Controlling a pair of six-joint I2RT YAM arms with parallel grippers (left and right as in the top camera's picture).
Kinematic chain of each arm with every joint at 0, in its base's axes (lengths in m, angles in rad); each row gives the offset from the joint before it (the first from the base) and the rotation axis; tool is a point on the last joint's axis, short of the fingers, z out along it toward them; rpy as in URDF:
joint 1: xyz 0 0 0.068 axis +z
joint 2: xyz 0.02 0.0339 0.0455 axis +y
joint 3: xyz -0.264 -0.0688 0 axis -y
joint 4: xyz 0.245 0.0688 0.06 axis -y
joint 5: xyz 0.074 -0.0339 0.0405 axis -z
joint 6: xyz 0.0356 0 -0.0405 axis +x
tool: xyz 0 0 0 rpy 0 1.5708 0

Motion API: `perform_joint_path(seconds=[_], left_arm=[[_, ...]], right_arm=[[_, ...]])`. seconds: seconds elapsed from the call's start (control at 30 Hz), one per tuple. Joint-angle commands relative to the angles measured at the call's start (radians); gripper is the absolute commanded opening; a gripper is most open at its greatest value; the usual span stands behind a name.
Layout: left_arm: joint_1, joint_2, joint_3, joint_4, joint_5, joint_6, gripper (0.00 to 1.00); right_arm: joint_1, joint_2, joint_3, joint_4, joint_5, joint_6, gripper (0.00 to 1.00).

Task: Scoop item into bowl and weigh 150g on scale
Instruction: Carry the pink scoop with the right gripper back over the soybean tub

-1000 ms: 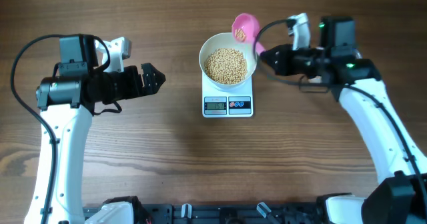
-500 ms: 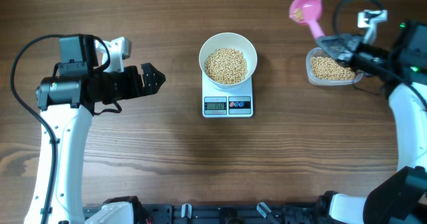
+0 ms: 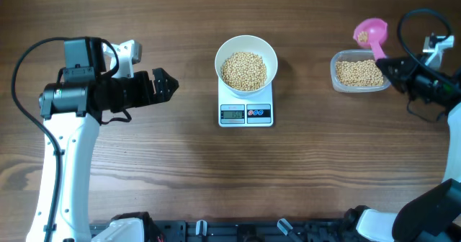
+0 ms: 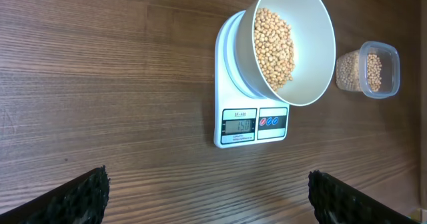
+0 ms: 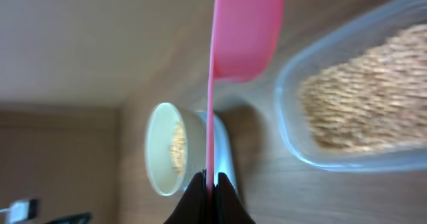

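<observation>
A white bowl [image 3: 246, 63] holding tan beans [image 3: 243, 70] rests on the white scale [image 3: 245, 112] at the table's middle; the left wrist view shows the bowl [image 4: 313, 44], the beans [image 4: 272, 47] and the scale [image 4: 240, 125] with its display lit. My right gripper [image 3: 392, 65] is shut on the handle of a pink scoop [image 3: 370, 34], held at the back right edge of a clear tub [image 3: 360, 73] of beans; a few beans lie in the scoop. In the right wrist view the scoop [image 5: 243, 31] sticks out from the shut gripper [image 5: 211, 181]. My left gripper [image 3: 167, 87] hangs open, left of the scale.
The clear tub [image 5: 353, 104] of beans stands on the wooden table at the right, near the edge of view. My left arm [image 3: 72, 98] occupies the left side and my right arm [image 3: 432, 87] the far right.
My right gripper has carried the pink scoop from beside the bowl rightward, across to the back of the clear tub. The left arm has stayed still.
</observation>
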Motion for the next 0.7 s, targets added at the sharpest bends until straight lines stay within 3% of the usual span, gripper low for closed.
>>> perform_joint_path(seconds=[0.0,0.3,0.67], left_arm=[[-0.003,-0.003,0.019,0.0,0.018,0.02,1.0],[-0.003,-0.003,0.019,0.0,0.018,0.02,1.0],[-0.003,-0.003,0.019,0.0,0.018,0.02,1.0]], right_arm=[[-0.014,-0.024,0.016,-0.044,0.171,-0.145,0.04],[-0.012,-0.024,0.016,-0.122,0.422,-0.322,0.04],[-0.012,-0.024,0.016,-0.146,0.419,-0.362,0.04]])
